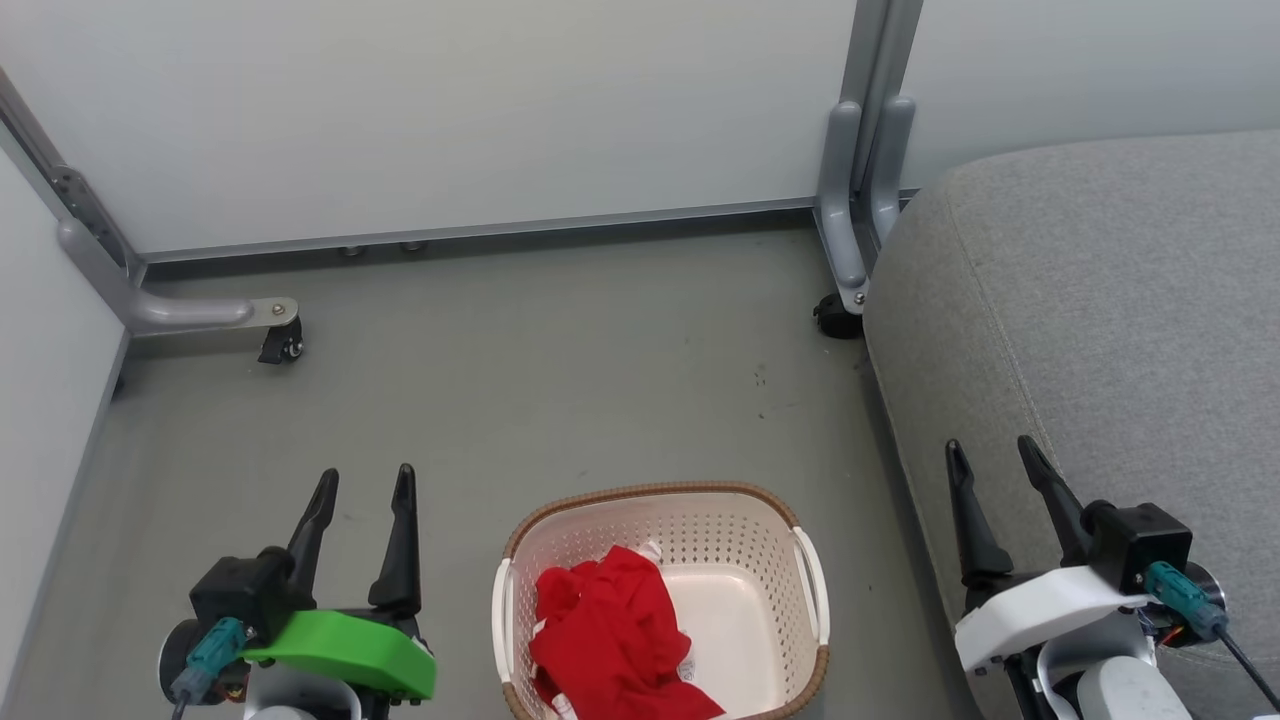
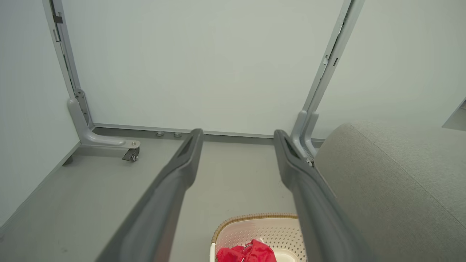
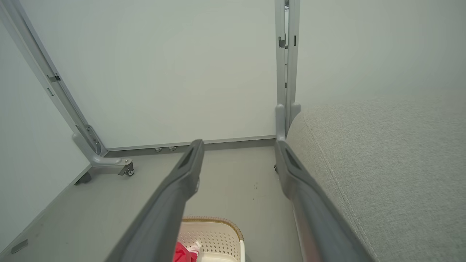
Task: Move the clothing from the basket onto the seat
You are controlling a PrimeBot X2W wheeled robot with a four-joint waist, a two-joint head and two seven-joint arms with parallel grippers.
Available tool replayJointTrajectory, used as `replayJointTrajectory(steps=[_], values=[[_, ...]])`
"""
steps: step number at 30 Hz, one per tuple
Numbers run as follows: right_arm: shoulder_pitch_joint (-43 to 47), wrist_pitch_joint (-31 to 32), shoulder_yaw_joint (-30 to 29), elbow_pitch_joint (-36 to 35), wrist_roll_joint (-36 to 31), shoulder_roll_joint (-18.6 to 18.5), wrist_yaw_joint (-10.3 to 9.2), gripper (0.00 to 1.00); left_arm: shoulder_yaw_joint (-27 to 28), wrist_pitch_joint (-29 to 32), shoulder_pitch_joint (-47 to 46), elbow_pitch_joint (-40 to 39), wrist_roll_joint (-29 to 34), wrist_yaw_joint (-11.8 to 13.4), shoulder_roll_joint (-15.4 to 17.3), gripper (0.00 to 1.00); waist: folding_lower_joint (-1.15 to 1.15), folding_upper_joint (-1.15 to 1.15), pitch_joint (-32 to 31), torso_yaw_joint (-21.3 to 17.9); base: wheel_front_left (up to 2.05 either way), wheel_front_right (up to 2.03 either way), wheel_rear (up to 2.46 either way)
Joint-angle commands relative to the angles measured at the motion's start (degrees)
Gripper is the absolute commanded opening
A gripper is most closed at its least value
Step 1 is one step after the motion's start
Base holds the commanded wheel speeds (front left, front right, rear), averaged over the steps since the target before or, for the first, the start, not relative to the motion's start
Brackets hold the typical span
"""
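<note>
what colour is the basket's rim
Brown, woven-look, on the cream basket; clearest in the head view.

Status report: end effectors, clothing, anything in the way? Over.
Left end effector open, empty, left of basket. Right end effector open, empty, by seat edge. Clothing heaped in basket's left half. No obstacle seen between basket and seat.

I see bright, even, diffuse light with only faint shadows. Wrist views bend the panel posts (image 3: 60, 91); the near fingers (image 2: 165, 196) blur.
</note>
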Motion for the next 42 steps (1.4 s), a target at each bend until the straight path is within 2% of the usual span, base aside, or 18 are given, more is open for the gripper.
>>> replayJointTrajectory(steps=[1, 30, 42], values=[[0.31, -0.58, 0.01, -0.05, -1.26, -0.18, 0.01, 1.00, -0.03, -0.47, 0.61, 0.12, 1.06, -0.14, -0.05, 1.00, 0.00, 0.00, 0.01, 0.00, 0.00, 0.00, 0.00], [0.99, -3.68, -0.24, 0.70, -8.85, 0.05, 0.01, 1.00, -0.44, -3.67, 1.08, 4.00, 9.12, -0.18, -0.74, 1.00, 0.00, 0.00, 0.12, 0.06, 0.00, 0.00, 0.00], [0.89, -3.59, -0.43, 0.65, -7.22, 0.05, 0.01, 1.00, 0.01, -3.52, 0.83, 4.49, 7.68, -0.18, -0.96, 1.00, 0.00, 0.00, 0.20, 0.39, 0.00, 0.00, 0.00]])
